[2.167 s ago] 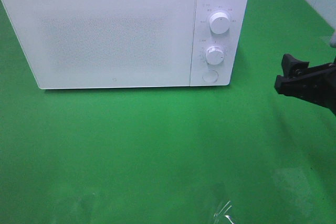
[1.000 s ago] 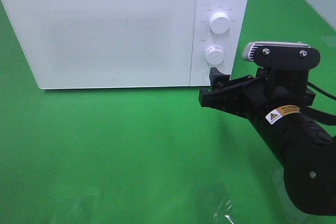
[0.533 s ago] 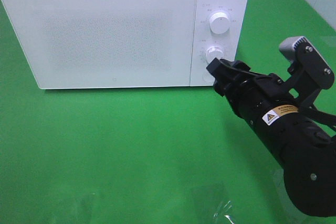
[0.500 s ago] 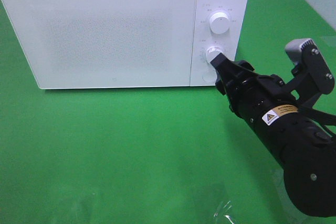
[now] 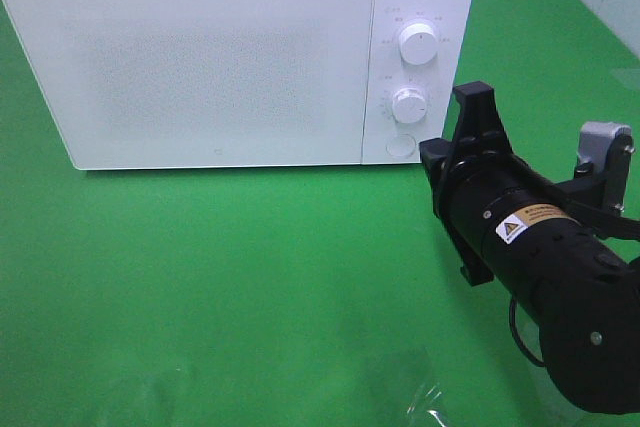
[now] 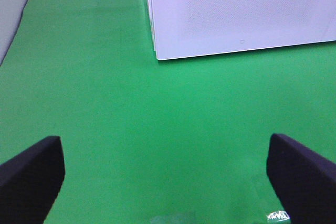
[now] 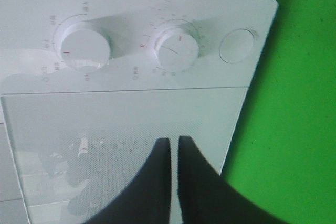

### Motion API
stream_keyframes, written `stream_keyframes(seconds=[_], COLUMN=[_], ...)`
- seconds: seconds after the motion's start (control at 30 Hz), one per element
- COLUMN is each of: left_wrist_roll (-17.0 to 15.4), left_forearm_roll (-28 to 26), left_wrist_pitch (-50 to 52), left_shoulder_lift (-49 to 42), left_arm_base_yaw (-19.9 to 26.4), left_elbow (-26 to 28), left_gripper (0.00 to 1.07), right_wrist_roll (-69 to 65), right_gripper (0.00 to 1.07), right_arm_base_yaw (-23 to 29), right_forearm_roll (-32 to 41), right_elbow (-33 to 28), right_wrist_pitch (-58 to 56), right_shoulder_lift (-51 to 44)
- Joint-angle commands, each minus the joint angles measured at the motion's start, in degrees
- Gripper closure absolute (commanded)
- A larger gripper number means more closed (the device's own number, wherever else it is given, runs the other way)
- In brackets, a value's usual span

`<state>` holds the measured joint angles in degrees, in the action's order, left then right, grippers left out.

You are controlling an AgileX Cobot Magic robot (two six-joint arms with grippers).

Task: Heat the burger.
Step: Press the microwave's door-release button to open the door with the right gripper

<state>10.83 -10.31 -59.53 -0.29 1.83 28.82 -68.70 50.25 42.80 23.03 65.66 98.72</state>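
Observation:
The burger is out of view in every view. The white microwave [image 5: 220, 57] stands at the back of the green table with its door closed. My right gripper [image 5: 440, 157] hovers just right of the microwave's front corner, close to the round button [image 5: 400, 145]. In the right wrist view its two black fingers [image 7: 163, 182] are pressed together with nothing between them, pointing at the door below the lower knob [image 7: 176, 45]. My left gripper [image 6: 163, 145] is open over bare green table, short of the microwave's [image 6: 236, 14] near corner.
The control panel carries an upper knob [image 5: 417, 44], a lower knob [image 5: 409, 105] and the button beneath them. The green tabletop [image 5: 250, 287] stretches in front of the microwave. A crinkled clear film [image 5: 425, 402] lies near the front edge.
My right arm came in from the right up to the lower knob, rolled over, and drew back slightly. Its jaws closed from wide apart to shut. The left gripper stayed put.

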Motion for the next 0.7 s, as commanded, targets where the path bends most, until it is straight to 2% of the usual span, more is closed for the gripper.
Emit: stream_keyframes(seconds=[0.03, 0.27, 0.7], left_wrist_roll=[-0.23, -0.23, -0.23], left_forearm_roll=[-0.11, -0.11, -0.11], left_wrist_pitch=[0.29, 0.29, 0.29], left_shoulder_lift=[-1.26, -1.26, -1.26], left_arm_base_yaw=[0.17, 0.17, 0.17], left_elbow=[-0.29, -0.29, -0.29], left_gripper=[0.03, 0.03, 0.03], right_wrist_roll=[-3.78, -11.29, -11.46], right_gripper=[1.07, 1.07, 1.07], right_arm_base_yaw=[0.29, 0.23, 0.11], right_forearm_roll=[-0.57, -0.57, -0.17], right_elbow=[0.46, 0.46, 2.46], right_wrist_pitch=[-2.41, -7.79, -12.09], right_shoulder_lift=[0.17, 0.17, 0.92])
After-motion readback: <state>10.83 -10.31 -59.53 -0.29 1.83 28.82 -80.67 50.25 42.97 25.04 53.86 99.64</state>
